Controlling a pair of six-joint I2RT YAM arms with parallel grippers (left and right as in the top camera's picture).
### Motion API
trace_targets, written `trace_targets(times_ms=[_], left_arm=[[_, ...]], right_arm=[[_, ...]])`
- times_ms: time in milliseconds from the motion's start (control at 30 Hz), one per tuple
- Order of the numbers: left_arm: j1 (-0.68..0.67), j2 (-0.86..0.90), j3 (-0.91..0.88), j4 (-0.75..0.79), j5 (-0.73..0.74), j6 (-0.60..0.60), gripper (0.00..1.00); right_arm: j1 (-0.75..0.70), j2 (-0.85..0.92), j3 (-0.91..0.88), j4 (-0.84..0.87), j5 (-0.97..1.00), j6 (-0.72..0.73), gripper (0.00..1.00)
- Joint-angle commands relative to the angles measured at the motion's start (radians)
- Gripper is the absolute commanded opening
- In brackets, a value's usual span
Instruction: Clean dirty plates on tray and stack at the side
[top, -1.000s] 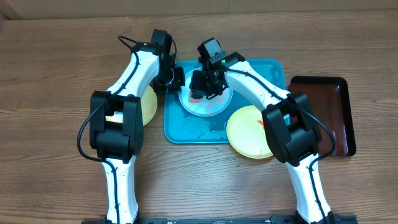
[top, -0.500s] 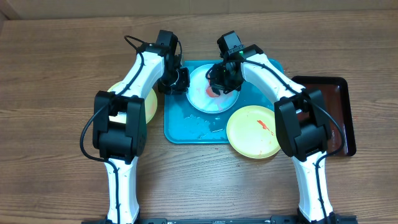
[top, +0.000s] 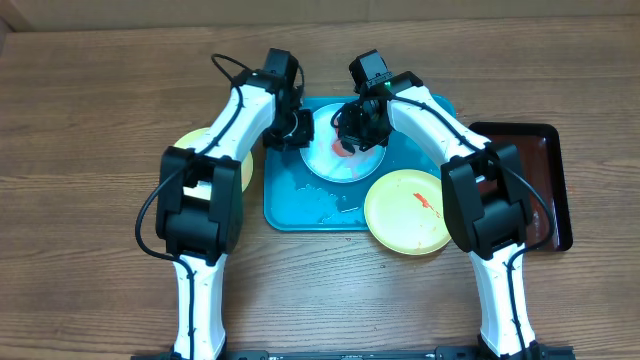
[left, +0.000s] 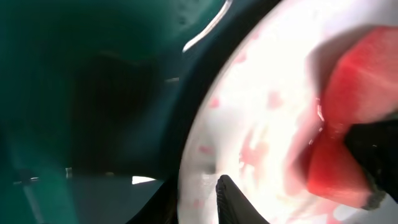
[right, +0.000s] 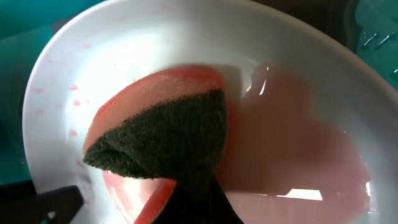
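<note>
The right hand (top: 356, 128) was pressed together on a red sponge (right: 161, 134), which rested on the blue-white plate (top: 340, 168) at the top of the tray (top: 300, 212). The left hand (top: 292, 131) sat at that plate's left rim with one finger (left: 231, 200) on it; whether it pinched, I cannot tell. This looked like the scrubbing step. Pink film showed on the plate, so the next move called for more wiping, then a lift to the yellow plate (top: 236, 168) at frame left.
</note>
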Motion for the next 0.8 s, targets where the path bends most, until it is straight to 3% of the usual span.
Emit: trace_targets(times_ms=[0,100,467,767], left_arm=[[-0.021,0.041,0.001,0.004,-0.008,0.009,0.16],[-0.019,0.054,0.001,0.001,-0.008,-0.01,0.04],[0.015,0.053,0.023,0.004,-0.005,-0.024,0.04],[0.033,-0.019,0.087,-0.023,-0.008,0.019,0.04]], right_arm=[[-0.004,0.011,-0.011,-0.02,0.065,0.006,0.04],[-0.004,0.011,-0.011,-0.021,0.065,0.006,0.04],[-0.006,-0.024,-0.009,-0.023,-0.064,-0.037,0.04],[-0.064,-0.3,-0.009,-0.092,-0.076,-0.095,0.04]])
